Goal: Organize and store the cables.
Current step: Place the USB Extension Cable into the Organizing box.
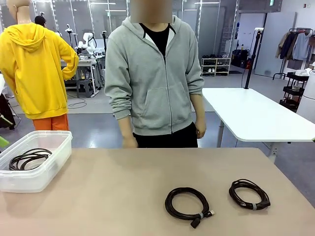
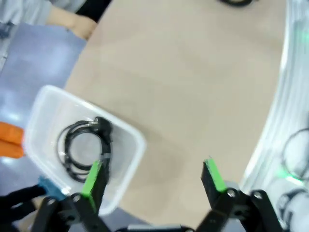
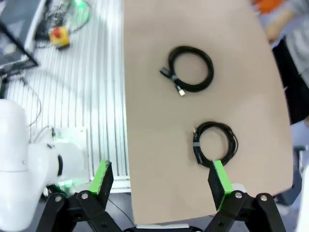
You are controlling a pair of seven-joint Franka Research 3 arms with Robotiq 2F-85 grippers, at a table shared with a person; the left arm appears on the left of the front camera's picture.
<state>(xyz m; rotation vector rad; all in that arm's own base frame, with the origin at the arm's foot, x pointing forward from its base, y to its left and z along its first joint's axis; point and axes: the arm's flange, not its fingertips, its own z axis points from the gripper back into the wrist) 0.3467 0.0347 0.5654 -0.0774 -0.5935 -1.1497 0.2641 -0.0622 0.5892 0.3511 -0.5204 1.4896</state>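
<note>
Three black cables are in view. One coil (image 1: 29, 156) lies flat inside a clear plastic bin (image 1: 37, 183) at the table's (image 1: 118, 187) left edge. The middle coil (image 1: 169, 202) and the right coil (image 1: 235, 196) lie flat on the bare tabletop toward the robot's right, apart from each other. A green sign (image 1: 270, 3) high in the background is too small to read. The middle coil wears its pale band on its near right side, and its plug ends poke out there toward the robot's edge. The right coil is a slightly stretched ring, its band also on the near side, and it lies near the table's right edge. A wide stretch of open tabletop separates the bin from the two loose coils, and nothing stands between them. A person (image 1: 152, 78) in a grey hoodie stands at the far edge, arms hanging, hands off the table. The left gripper (image 2: 152, 171) hangs above the near left part of the table, beside the bin, green pads spread wide and holding nothing. The right gripper (image 3: 161, 178) hangs above the right end, equally spread and empty, with the right coil just past one pad.
</note>
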